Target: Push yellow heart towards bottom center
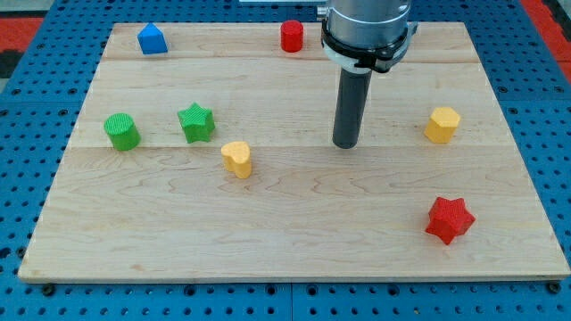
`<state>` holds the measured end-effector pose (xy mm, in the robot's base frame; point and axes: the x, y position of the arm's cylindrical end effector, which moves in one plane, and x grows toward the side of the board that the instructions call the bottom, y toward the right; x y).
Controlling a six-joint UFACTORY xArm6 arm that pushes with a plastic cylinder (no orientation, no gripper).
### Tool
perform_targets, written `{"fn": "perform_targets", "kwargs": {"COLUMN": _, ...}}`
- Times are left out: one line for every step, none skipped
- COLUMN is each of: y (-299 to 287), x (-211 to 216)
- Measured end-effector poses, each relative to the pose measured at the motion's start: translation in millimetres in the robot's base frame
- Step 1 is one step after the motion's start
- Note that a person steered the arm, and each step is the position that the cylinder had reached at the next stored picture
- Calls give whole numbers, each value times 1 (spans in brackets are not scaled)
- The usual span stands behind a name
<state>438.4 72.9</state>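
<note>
The yellow heart (237, 159) lies on the wooden board (294, 250), left of the middle. My tip (345, 144) stands on the board to the heart's right and a little higher in the view, well apart from it. No block touches the tip. The rod hangs from the arm's grey body at the view's top.
A green star (196, 122) and a green cylinder (121, 131) lie left of the heart. A blue block (153, 39) is at the top left, a red cylinder (292, 37) at the top middle. A yellow hexagon (442, 124) and a red star (449, 219) are on the right.
</note>
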Motion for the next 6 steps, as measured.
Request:
{"fn": "perform_targets", "kwargs": {"y": 0, "x": 0}}
{"fn": "perform_targets", "kwargs": {"y": -3, "x": 0}}
{"fn": "perform_targets", "kwargs": {"y": -66, "x": -26}}
{"fn": "perform_targets", "kwargs": {"y": -124, "x": -22}}
{"fn": "perform_targets", "kwargs": {"y": -145, "x": 12}}
{"fn": "perform_targets", "kwargs": {"y": -151, "x": 37}}
